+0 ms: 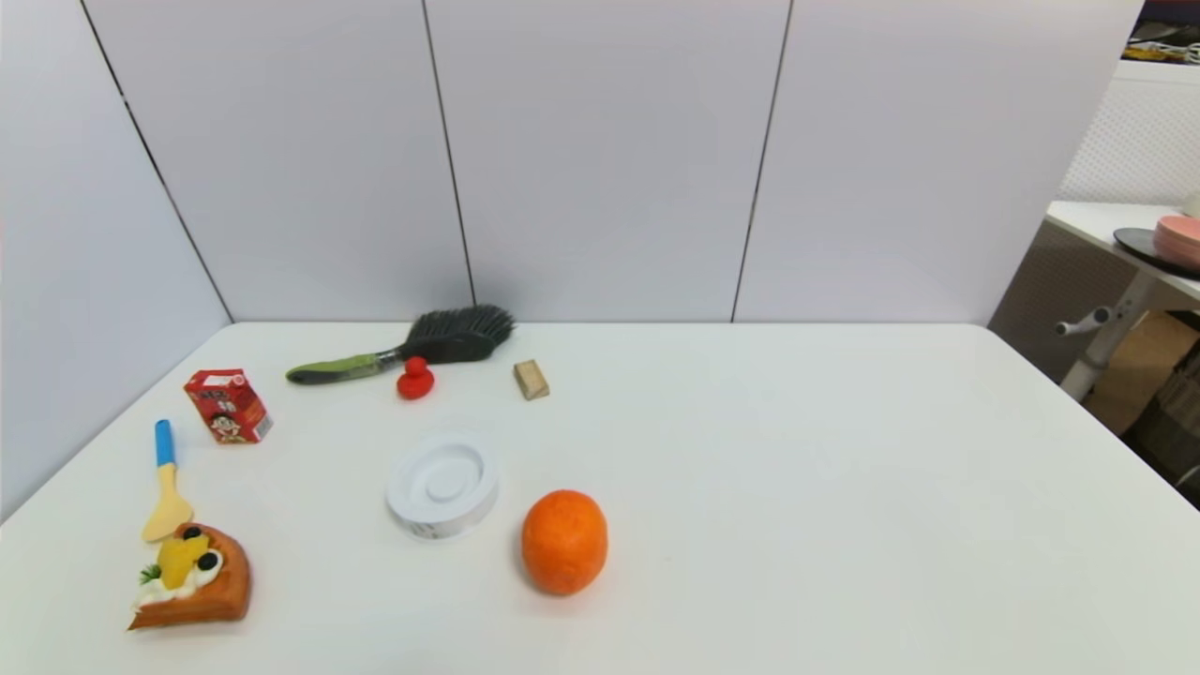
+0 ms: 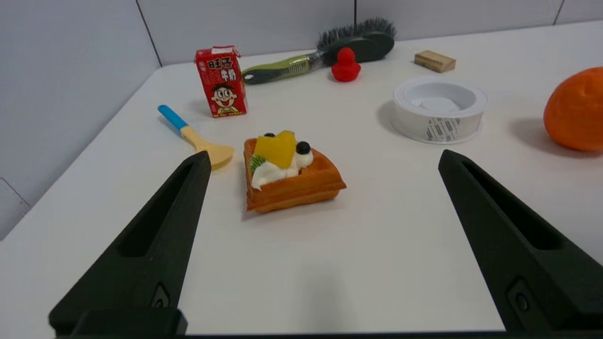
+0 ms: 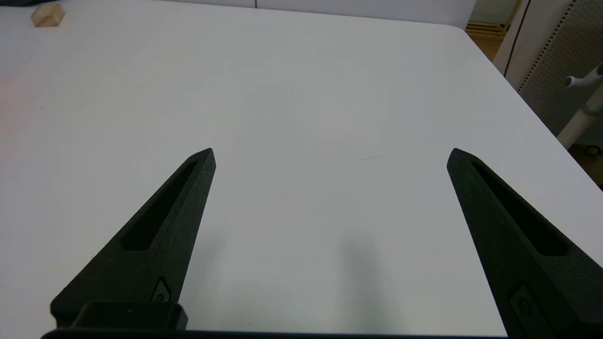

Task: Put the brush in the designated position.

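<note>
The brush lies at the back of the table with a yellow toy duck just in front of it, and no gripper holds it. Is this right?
Not quite: the toy duck is red, not yellow, as the head view shows. The brush does lie at the back of the table, held by no gripper.

Neither arm appears in the head view. In the left wrist view the orange (image 2: 575, 109) is cut off at the picture's edge, and the red duck (image 2: 346, 65) hides part of the brush (image 2: 325, 53) behind it. The wooden block (image 3: 47, 15) sits near the right wrist view's edge.
</note>
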Controlling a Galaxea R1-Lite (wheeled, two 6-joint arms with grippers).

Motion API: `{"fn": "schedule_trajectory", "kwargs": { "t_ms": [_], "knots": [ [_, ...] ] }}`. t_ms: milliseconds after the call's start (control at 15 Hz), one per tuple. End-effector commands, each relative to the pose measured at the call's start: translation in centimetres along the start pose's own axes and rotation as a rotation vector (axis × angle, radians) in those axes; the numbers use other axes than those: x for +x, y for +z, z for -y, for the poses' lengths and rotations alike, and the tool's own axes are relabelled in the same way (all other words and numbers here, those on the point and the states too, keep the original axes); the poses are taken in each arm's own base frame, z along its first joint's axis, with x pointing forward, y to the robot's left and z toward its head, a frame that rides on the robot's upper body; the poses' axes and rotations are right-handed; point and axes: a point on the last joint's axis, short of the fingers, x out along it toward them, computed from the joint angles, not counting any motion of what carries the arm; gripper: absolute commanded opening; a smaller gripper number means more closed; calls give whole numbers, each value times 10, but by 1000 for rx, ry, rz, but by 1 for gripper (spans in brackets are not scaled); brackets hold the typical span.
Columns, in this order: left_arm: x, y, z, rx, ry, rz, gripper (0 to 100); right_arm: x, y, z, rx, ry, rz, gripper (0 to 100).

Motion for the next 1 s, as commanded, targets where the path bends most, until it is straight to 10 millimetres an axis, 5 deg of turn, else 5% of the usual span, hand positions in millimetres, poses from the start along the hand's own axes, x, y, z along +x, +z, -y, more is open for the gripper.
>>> {"fn": "schedule_trajectory", "kwargs": {
  "t_ms": [67,1000],
  "knots": [
    [1,-11,1,-3,11,-84,100,0,0,0,-1,1,-3,100],
    [0,-12,1,-28,16,-94,100,0,0,0,-1,1,-3,100]
  ]
}}
